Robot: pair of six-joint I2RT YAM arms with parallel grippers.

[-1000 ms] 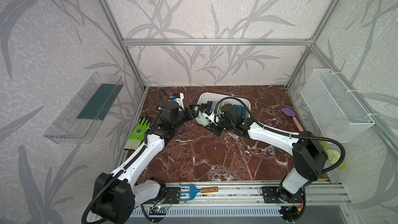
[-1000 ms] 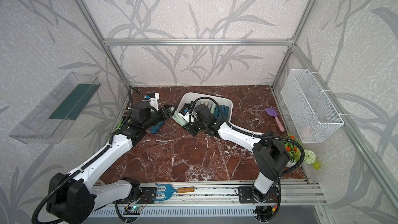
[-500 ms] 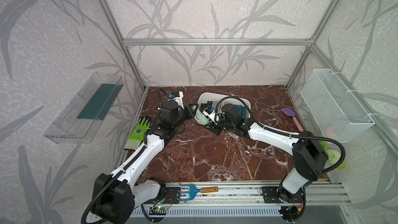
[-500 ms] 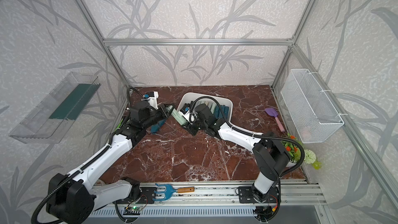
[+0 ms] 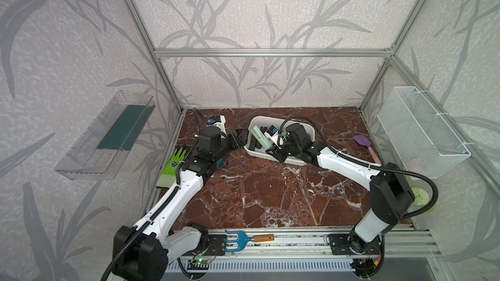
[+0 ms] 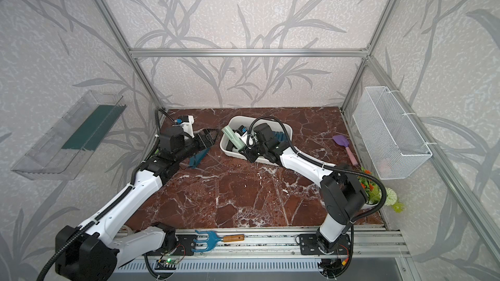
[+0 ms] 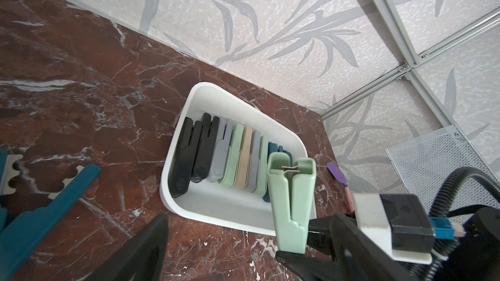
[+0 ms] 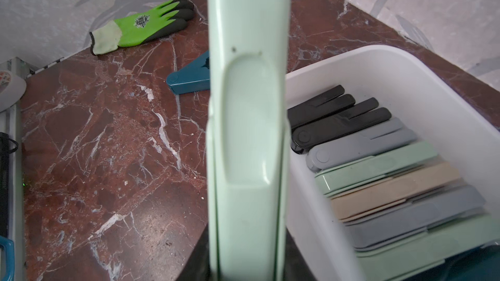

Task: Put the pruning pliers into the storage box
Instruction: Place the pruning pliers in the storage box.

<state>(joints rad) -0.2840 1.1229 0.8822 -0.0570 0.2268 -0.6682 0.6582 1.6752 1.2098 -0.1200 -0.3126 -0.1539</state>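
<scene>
The right gripper (image 7: 300, 241) has its black jaws clamped on one end of a long, flat mint green plastic pruning plier (image 7: 289, 193), which sticks straight out from them at the rim of the white shallow rectangular plastic storage box (image 7: 216, 212). Whether its tip is over the inside is hard to judge. Black, grey, mint and beige folded pliers (image 7: 216, 152) lie in a row inside the box. The left gripper (image 6: 209, 139) hangs just beside the box, jaws wide and empty, near a dark teal pruning plier (image 6: 197, 156) splayed on the marble.
</scene>
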